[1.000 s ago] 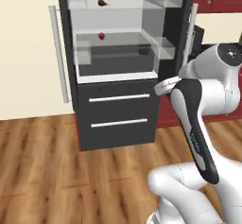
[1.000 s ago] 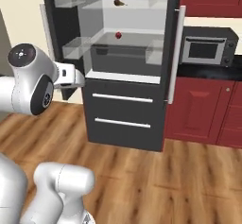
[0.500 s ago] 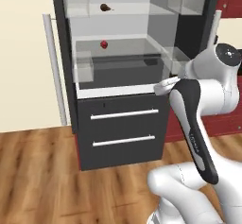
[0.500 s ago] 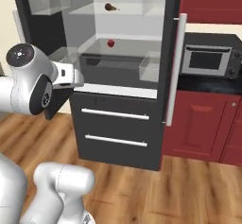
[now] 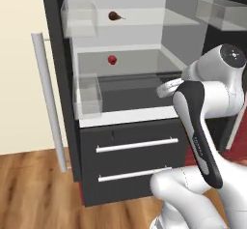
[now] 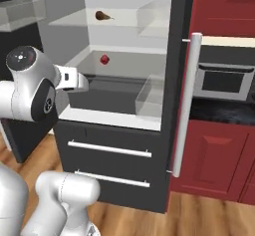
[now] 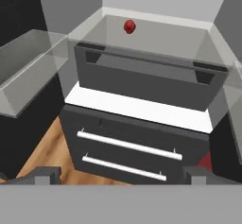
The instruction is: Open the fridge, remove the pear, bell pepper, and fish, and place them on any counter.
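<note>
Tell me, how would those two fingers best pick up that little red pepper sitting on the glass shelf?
Probably around its round middle, coming straight in from the open front of the fridge. The bell pepper sits alone toward the back of the middle glass shelf, with another shelf above, so a level reach fits better than one from overhead. The gripper faces that way with its fingers apart.

Fridge [image 5: 130, 150]: matt dark grey body, white smooth interior walls. Bar handles [image 6: 185, 103]: brushed silver metal. Shelves [image 5: 144, 18], door bins [image 5: 88, 96]: clear glass or plastic, cannot tell which. Bell pepper [image 7: 129, 27]: glossy red skin. Pear [image 5: 114, 16]: dull brownish-red. Floor [image 5: 34, 194]: wood planks, satin. Cabinets [image 6: 219, 160]: smooth dark red.
</note>
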Available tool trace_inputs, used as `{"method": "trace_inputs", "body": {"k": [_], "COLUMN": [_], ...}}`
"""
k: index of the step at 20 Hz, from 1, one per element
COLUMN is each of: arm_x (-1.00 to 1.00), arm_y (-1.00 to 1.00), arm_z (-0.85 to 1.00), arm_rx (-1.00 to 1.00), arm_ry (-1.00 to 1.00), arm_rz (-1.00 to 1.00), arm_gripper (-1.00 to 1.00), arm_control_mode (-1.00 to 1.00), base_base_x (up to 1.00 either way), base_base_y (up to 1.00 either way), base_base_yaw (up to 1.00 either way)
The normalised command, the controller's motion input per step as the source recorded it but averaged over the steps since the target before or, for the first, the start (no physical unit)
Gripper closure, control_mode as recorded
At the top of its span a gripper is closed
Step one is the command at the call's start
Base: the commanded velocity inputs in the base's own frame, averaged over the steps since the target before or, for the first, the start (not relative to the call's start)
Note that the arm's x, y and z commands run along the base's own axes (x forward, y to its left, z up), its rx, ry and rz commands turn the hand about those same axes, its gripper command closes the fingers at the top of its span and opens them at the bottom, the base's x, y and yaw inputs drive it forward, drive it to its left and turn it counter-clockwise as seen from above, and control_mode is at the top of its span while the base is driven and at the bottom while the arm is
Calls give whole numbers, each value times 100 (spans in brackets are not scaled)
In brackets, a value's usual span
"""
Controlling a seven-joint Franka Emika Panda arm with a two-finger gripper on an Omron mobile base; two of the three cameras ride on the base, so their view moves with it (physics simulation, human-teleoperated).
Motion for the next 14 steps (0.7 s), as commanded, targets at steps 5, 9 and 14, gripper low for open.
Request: {"method": "trace_inputs", "body": {"k": [5, 9, 14], "arm_x": [0, 0, 0], "arm_y": [0, 0, 0], "arm_z": [0, 0, 0], "arm_rx": [0, 0, 0], "arm_ry": [0, 0, 0], "arm_rz": [0, 0, 0], "arm_gripper": [-100, -100, -100], "arm_control_mode": [100, 100, 100], "base_base_x": [100, 92, 62], "base_base_y": [0, 3, 12], "base_base_yaw": [0, 0, 0]}}
